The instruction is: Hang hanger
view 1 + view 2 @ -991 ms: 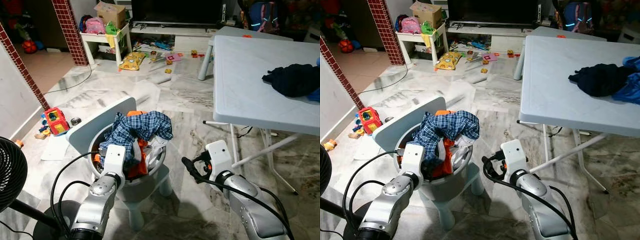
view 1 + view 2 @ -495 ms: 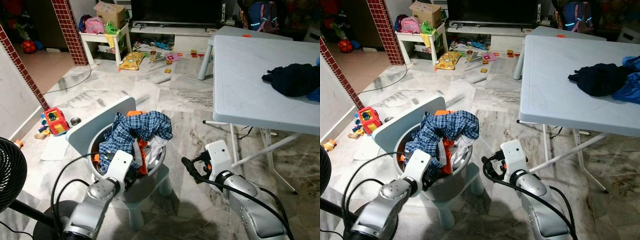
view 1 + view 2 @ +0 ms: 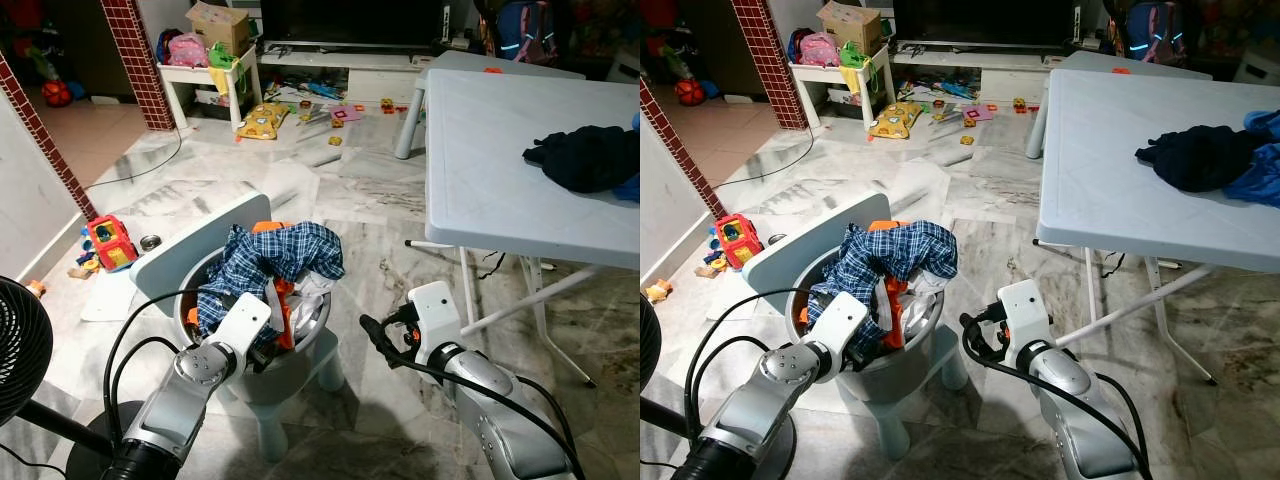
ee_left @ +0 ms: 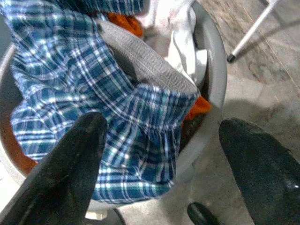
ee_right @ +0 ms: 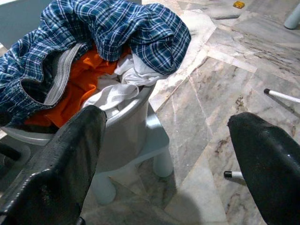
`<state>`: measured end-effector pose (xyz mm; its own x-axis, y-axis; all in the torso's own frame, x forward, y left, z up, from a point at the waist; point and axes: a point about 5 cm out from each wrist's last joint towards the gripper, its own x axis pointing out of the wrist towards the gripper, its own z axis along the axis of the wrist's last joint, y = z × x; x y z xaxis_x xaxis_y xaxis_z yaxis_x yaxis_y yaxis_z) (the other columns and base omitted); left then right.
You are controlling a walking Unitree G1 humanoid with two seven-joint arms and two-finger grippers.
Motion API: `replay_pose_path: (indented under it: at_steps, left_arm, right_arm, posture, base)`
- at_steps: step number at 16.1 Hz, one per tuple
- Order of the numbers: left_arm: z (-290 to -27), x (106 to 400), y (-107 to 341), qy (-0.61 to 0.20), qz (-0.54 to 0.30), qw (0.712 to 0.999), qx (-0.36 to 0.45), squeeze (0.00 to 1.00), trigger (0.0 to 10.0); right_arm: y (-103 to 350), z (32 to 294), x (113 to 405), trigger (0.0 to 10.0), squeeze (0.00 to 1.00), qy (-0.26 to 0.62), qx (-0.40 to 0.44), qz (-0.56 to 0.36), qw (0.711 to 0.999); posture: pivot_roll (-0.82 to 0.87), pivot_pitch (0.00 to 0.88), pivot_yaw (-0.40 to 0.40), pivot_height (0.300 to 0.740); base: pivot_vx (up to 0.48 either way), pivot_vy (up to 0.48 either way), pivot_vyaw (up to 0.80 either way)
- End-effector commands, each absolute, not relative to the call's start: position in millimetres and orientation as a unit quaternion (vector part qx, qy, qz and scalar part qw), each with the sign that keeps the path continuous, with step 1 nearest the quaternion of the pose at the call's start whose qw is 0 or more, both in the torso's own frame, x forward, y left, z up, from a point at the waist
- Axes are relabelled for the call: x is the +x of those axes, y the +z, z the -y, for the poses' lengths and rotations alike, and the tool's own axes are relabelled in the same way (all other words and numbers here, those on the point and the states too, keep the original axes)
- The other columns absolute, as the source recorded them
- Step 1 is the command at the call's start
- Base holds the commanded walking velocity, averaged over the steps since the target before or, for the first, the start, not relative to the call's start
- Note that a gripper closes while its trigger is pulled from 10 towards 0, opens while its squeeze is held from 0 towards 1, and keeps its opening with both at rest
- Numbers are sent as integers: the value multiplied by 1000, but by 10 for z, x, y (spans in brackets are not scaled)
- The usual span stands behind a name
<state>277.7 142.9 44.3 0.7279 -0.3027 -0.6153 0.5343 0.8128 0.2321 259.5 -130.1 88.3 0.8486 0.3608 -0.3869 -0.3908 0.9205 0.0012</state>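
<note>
A grey round basket (image 3: 300,355) stands on a small pale chair (image 3: 190,245) on the marble floor. It is heaped with blue plaid shorts (image 3: 285,255), an orange cloth (image 5: 82,79) and a white cloth (image 5: 124,86). My left gripper (image 4: 161,122) hovers open over the plaid shorts at the basket's near rim, its fingers (image 4: 77,159) spread wide with nothing between them. My right gripper (image 5: 168,117) hangs open to the right of the basket, pointing toward it across bare floor, and holds nothing.
A white folding table (image 3: 500,150) stands to the right with a dark garment (image 3: 590,158) on it, its legs (image 3: 470,290) close to my right arm. A black fan (image 3: 20,345) is at my left. Toys (image 3: 112,243) lie on the floor beyond.
My left arm has swung a little to the right and dipped along the basket's near rim. The right arm has barely moved.
</note>
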Motion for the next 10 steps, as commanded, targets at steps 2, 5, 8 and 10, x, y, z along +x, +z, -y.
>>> replay_pose_path:
  at_steps: [2,5,8,10]
  left_arm:
    - [-1426,2824,418,-247,-291,897,224,698,10000]
    - [-1394,2864,380,-262,-293,890,230,0,10000]
    - [-1381,2930,320,-267,-297,886,237,0,10000]
    - [-1380,2955,290,-268,-299,885,237,0,3922]
  right_arm:
    - [905,1288,2582,10000,0,192,-38,-190,962]
    - [899,1263,2569,10000,0,194,-36,-191,961]
    - [897,1266,2575,10000,0,192,-36,-191,962]
    - [901,1274,2576,10000,0,190,-36,-190,963]
  posture:
    - [-159,29,44,740]
    - [-162,30,47,740]
    - [-168,32,51,740]
    - [-173,31,53,740]
  base:
    - [0,0,0]
    - [0,0,0]
    - [0,0,0]
    - [0,0,0]
